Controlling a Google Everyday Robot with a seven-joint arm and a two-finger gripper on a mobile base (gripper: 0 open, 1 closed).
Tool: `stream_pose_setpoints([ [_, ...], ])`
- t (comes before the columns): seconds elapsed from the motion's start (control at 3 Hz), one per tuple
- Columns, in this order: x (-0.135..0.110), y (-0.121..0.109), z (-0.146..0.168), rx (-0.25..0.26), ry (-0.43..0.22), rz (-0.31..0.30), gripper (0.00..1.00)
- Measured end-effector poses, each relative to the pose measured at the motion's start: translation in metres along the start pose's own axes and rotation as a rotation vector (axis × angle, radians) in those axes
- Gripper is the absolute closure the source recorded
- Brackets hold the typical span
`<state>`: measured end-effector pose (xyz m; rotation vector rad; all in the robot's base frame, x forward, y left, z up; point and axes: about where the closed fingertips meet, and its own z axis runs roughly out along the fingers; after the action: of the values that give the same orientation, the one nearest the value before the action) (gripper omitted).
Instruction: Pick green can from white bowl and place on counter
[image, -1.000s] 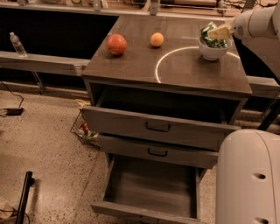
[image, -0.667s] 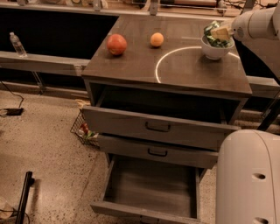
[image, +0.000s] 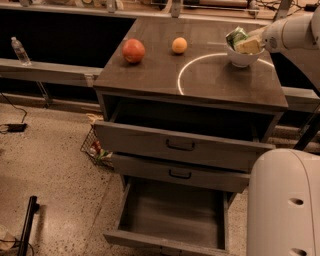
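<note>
The green can (image: 235, 37) lies tilted in the white bowl (image: 243, 58) at the back right of the counter (image: 210, 80). Its top end sticks out above the rim on the left. My gripper (image: 246, 45) reaches in from the right over the bowl, its pale fingers (image: 248, 47) right against the can. The white arm (image: 290, 34) runs off to the right edge. The thin white curved line (image: 187, 67) runs just left of the bowl.
A red apple (image: 133, 50) and an orange fruit (image: 179, 45) sit on the counter's back left. The top drawer (image: 180, 145) is partly open and the bottom drawer (image: 170, 220) is pulled far out. My white base (image: 285, 200) is at the lower right. A wire basket (image: 97, 150) stands on the floor.
The gripper has shifted slightly at the bowl, and the can now sits a little higher and more to the left in it. Nothing else has moved.
</note>
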<state>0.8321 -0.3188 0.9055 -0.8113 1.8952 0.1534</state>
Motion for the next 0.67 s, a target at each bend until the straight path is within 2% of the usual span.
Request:
stream_pose_setpoints([
  [0.33,0.0019,0.0046,0.0006,-0.019,0.003,-0.006,0.13],
  [0.67,0.0012,0.0073,0.0011,-0.029,0.003,-0.023,0.31],
])
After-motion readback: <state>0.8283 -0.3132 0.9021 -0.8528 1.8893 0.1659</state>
